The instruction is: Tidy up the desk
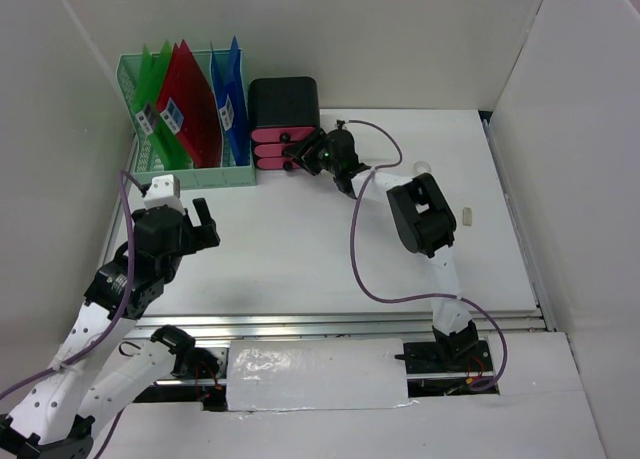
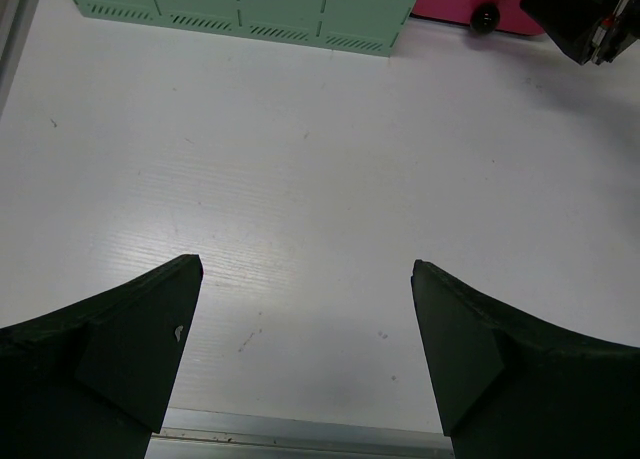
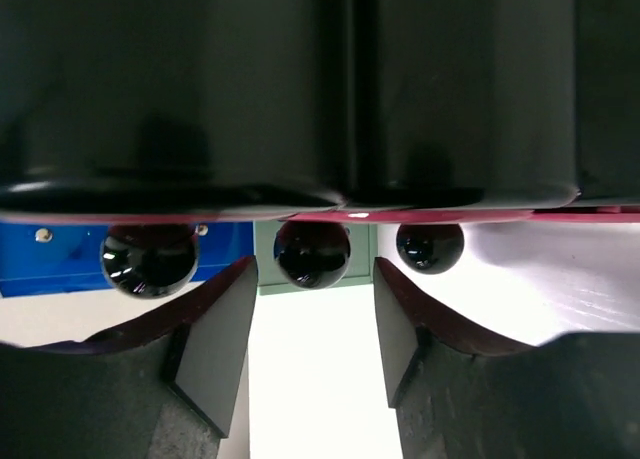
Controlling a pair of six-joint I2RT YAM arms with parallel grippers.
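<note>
Right claw (image 3: 313, 279) up against the box (image 1: 283, 101) at the back of the desk (image 1: 290, 249), parted to a middling gap. Fingers (image 3: 215, 329) either side of the middle knob (image 3: 312, 254), a sliver of light between each pad and the ball: touching nothing, holding nothing. Outer knobs (image 3: 150, 262) in the same row, one beyond each finger, all three on the pink fronts (image 1: 265, 136). From above, claw nosed in at the right of those fronts, right arm (image 1: 425, 219) stretched up from the near right corner, purple cable (image 1: 352, 249) looping off it over the desk.

Left claw (image 2: 306, 267) spread wide and empty, hanging over bare white desk toward the front left, silver rail (image 2: 300, 441) just below it in the wrist view. Well apart from rack (image 1: 190, 176) and box ahead.

Desk white and flat, walled by white panels at left, back and right, rail along the near edge. Mint rack in the back left corner, box just to its right; touching or only close, cannot tell. Green, red and blue folders (image 1: 190, 109) standing in the rack, leaning, white labels on their front edges. Small pale bit (image 1: 468, 216) lying alone near the right edge of the desk, well apart from everything else, too small to name.
</note>
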